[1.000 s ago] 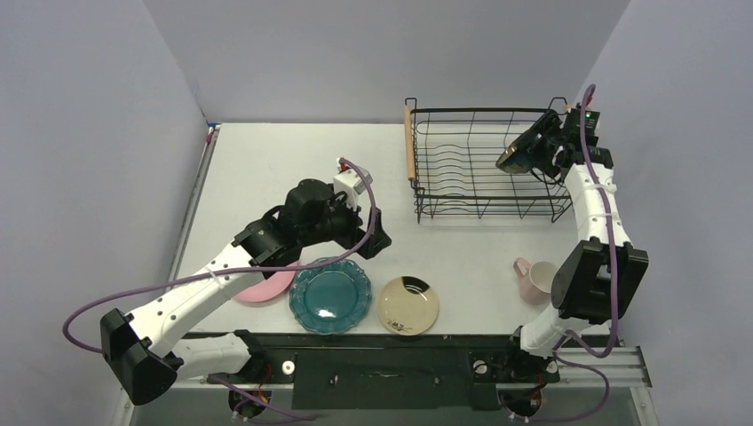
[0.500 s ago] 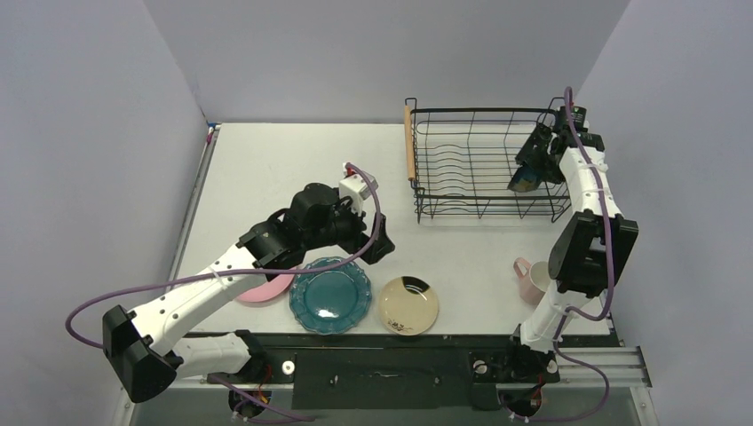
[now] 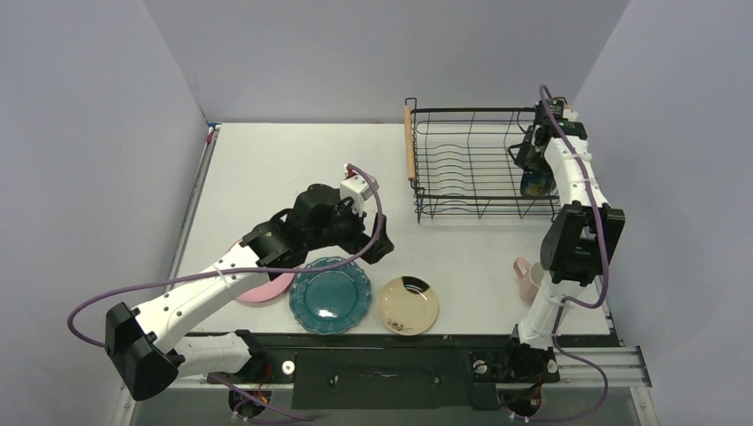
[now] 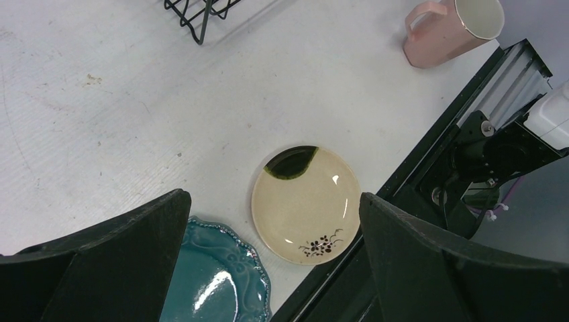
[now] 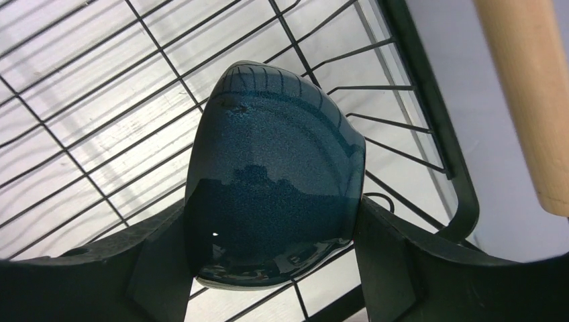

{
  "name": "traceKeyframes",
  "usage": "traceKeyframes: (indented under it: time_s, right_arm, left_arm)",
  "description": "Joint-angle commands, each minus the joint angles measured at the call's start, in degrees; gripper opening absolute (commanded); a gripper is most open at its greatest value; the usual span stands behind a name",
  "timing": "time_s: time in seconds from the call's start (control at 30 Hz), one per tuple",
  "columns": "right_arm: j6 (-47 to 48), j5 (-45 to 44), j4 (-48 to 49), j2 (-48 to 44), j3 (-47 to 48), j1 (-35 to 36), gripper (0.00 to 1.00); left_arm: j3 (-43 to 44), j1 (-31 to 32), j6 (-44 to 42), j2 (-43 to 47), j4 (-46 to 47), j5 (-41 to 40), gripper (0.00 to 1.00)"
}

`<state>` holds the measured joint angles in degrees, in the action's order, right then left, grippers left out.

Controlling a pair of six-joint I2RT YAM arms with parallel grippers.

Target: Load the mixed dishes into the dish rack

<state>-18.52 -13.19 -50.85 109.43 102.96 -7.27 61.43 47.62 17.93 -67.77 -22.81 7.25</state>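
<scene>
My right gripper (image 3: 534, 170) is shut on the dark-teal bowl (image 3: 536, 185), holding it on its side inside the dish rack (image 3: 462, 111) at the right end. In the right wrist view the bowl (image 5: 275, 181) sits between both fingers (image 5: 160, 268) over the rack's wires (image 5: 429, 121). My left gripper (image 3: 368, 248) is open and empty, above the front of the table. Its wrist view shows the cream dish (image 4: 305, 204) between the fingers and the teal scalloped plate (image 4: 215, 282) below left. The pink plate (image 3: 266, 288), teal plate (image 3: 329, 295), cream dish (image 3: 408, 304) and pink cup (image 3: 530, 277) lie along the front.
The rack has a wooden handle (image 3: 409, 142) on its left and another on the right (image 5: 530, 94). A rack corner (image 4: 201, 10) and the pink cup (image 4: 449, 30) show in the left wrist view. The left arm overlaps the pink plate. Walls enclose the table.
My right gripper has carried the bowl rightward and down into the rack's right end. My left gripper has shifted slightly toward the front plates.
</scene>
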Motion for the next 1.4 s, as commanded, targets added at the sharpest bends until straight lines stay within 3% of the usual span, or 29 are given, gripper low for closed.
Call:
traceKeyframes:
  time_s: [0.0, 0.37, 0.63, 1.17, 1.37]
  right_arm:
    - [3.09, -11.57, -0.51, 1.26, 3.98, 3.12, 0.00]
    - [6.32, -26.42, -3.24, 5.70, 5.18, 6.78, 0.00]
    - [7.96, -32.06, -4.04, 9.34, 5.74, 9.10, 0.00]
    - [8.45, -30.71, -6.43, 16.17, 7.92, 10.02, 0.01]
    - [8.77, -26.85, -6.40, 14.88, 7.92, 11.03, 0.34]
  left_arm:
    - [0.27, -0.24, -0.14, -0.21, 2.44, -1.00, 0.96]
    - [0.37, -0.11, -0.36, -0.50, 2.26, -1.09, 0.96]
    - [0.27, -0.15, -0.36, -0.71, 2.34, -0.88, 0.96]
    - [0.48, -0.15, -0.96, -0.72, 1.56, -2.24, 0.96]
    - [0.58, -0.22, -0.95, -0.97, 1.68, -1.97, 0.97]
